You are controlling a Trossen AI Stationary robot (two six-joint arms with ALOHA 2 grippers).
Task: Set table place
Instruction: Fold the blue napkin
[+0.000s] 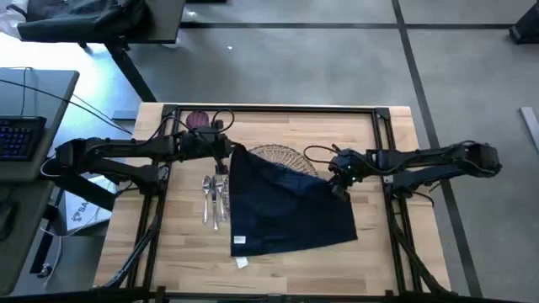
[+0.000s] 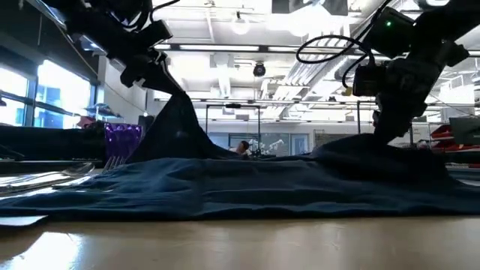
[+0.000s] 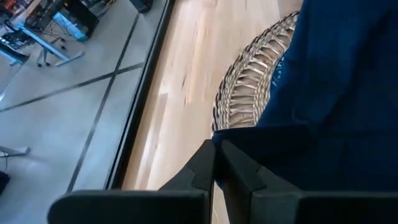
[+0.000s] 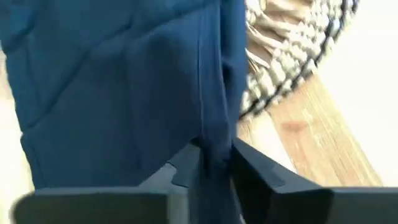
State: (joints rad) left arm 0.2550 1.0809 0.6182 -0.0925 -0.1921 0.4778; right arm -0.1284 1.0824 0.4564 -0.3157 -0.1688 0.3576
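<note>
Over the round woven wicker charger (image 1: 282, 156) | left gripper (image 3: 216, 163) and right gripper (image 4: 214, 163) each pinch a corner of the navy cloth napkin (image 1: 282, 206) | held raised between both, likely to spread or shift it.

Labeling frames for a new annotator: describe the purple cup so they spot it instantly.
Start at the wooden table and go to its far edge on the left arm's side. The purple cup stands there, just beyond the left gripper. It is the only purple thing, smaller than the navy napkin and the silver cutlery.
</note>
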